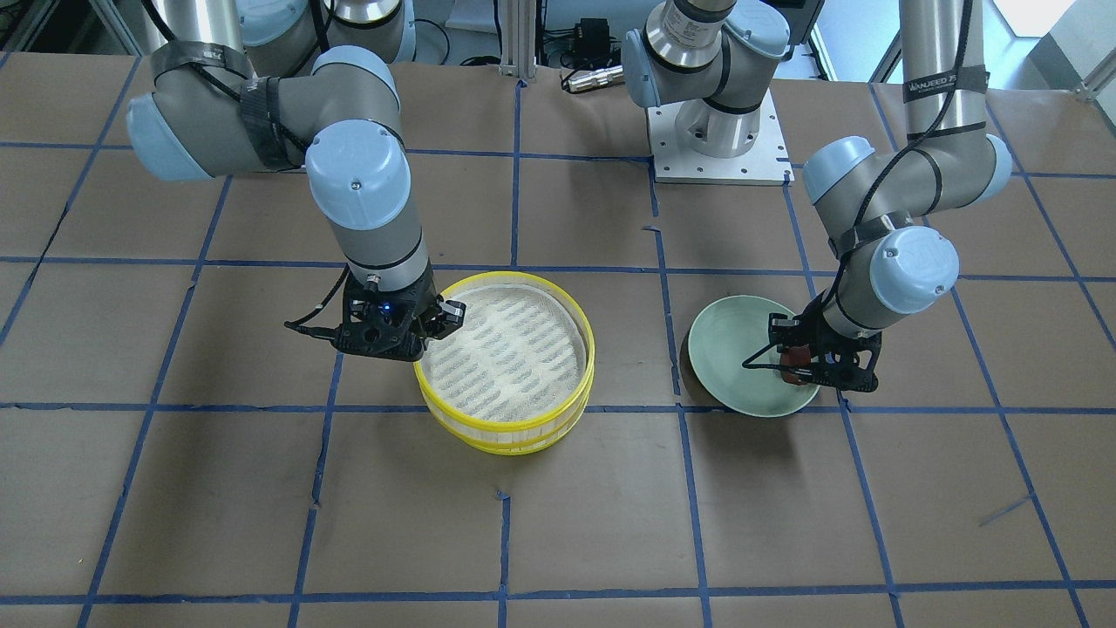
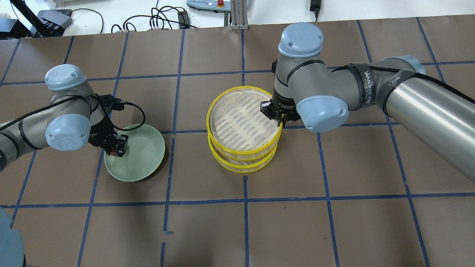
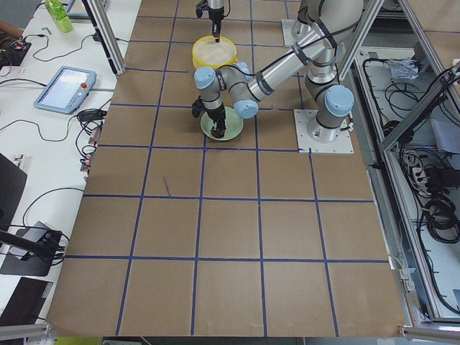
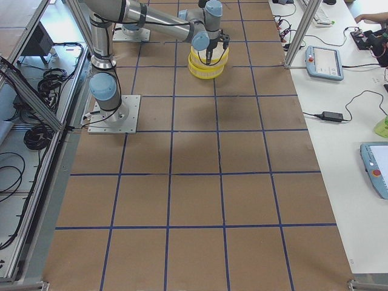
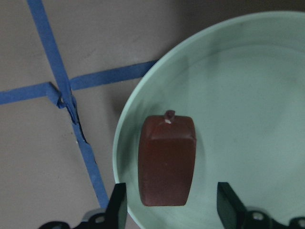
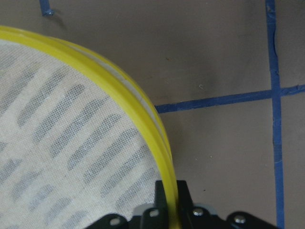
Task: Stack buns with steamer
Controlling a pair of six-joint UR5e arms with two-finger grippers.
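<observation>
Left pincer (image 5: 171, 198) spread wide, straddling without touching one reddish-brown blocky bun (image 5: 167, 162) on pale green round plate (image 5: 248, 86), toward counter's (image 2: 334, 222) left edge. Right pincer (image 6: 171, 193) clamped on rim of yellow-rimmed, mesh-floored round steamer (image 2: 243, 150), two tiers stacked, mid-counter. Black strap (image 2: 367, 83) on right arm reads "WANJEED".

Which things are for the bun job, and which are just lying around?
For the job: reddish-brown bun, green plate, yellow steamer, left gripper, right gripper.
Just lying about: tablet, green bottle, black cables.
</observation>
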